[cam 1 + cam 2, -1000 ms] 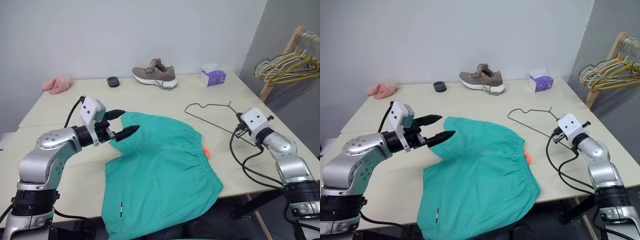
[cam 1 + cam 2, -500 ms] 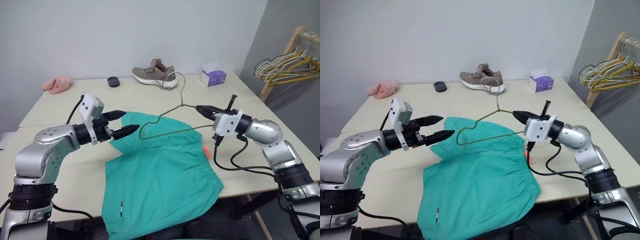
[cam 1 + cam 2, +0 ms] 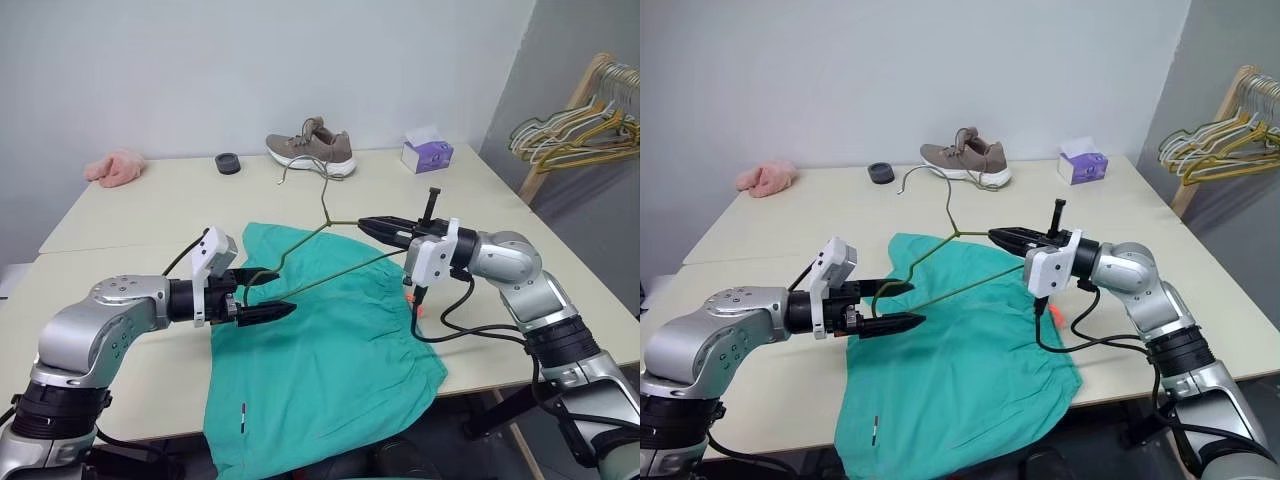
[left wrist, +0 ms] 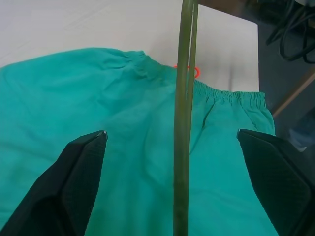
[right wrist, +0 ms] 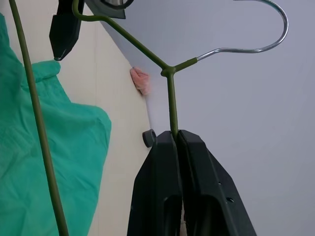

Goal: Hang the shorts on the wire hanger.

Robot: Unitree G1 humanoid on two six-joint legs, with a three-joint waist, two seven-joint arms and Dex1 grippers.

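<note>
The teal shorts [image 3: 330,350] lie flat on the table [image 3: 150,210], one leg hanging over the front edge, an orange tag [image 3: 412,303] at the waistband. My right gripper [image 3: 365,222] is shut on the olive wire hanger [image 3: 322,212] close to its neck and holds it in the air over the shorts, hook pointing to the back. In the right wrist view the wire [image 5: 170,98] runs straight into the closed fingers [image 5: 162,196]. My left gripper [image 3: 270,294] stands open above the shorts, with the hanger's far end [image 4: 184,123] between its spread fingers [image 4: 78,187], touching neither.
At the back of the table stand a brown shoe [image 3: 310,148], a purple tissue box [image 3: 426,152], a black roll [image 3: 227,163] and a pink cloth [image 3: 113,167]. A wooden rack [image 3: 575,100] with several bunched hangers stands to the right, off the table.
My right gripper lifted the hanger off the table's right side and swung it left over the shorts. My left gripper sank and drew back; the hanger's end now lies between its fingers.
</note>
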